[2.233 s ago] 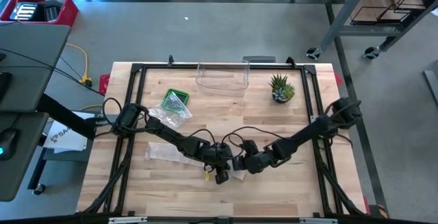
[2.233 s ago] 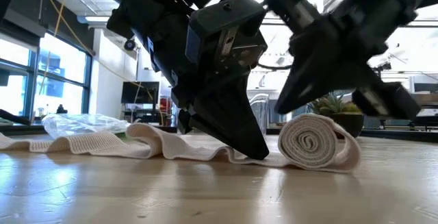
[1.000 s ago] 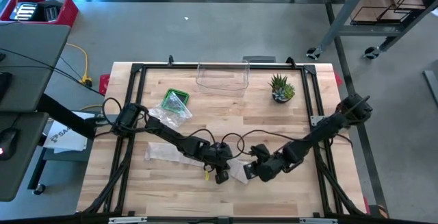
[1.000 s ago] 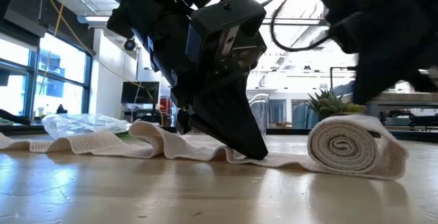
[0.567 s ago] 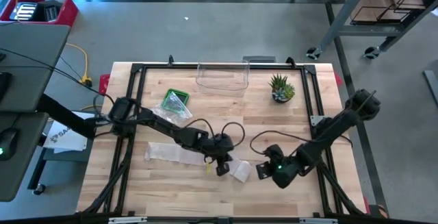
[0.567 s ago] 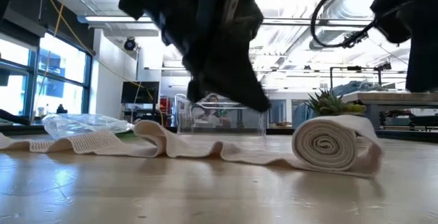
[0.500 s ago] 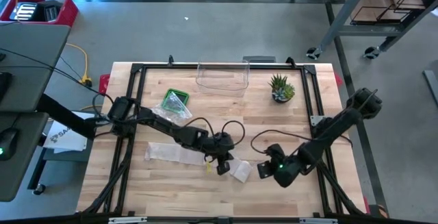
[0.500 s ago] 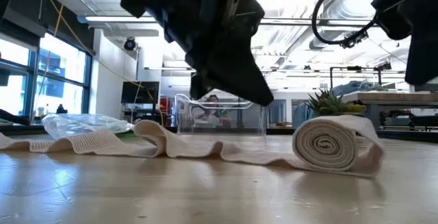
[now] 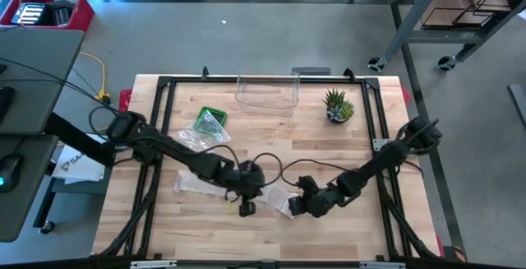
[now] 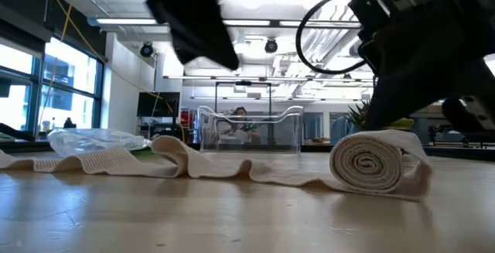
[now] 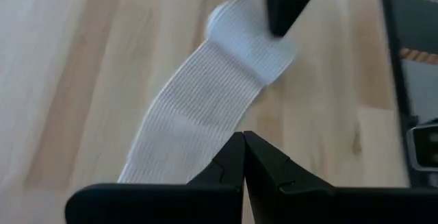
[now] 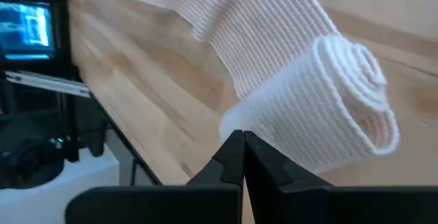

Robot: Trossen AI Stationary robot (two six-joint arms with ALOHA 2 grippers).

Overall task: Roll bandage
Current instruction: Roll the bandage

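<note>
**Hazard: roll loosening or skewing**

The bandage (image 10: 232,168) lies on the table (image 9: 329,150), its rolled end (image 12: 328,111) partly wound, its tail rippled. The right tool (image 12: 243,157), fingers pressed together and empty, sits just beside the roll. The left tool (image 11: 243,157), likewise closed and empty, hovers over the tail. Uneven pushing may unwind or skew the roll.
</note>
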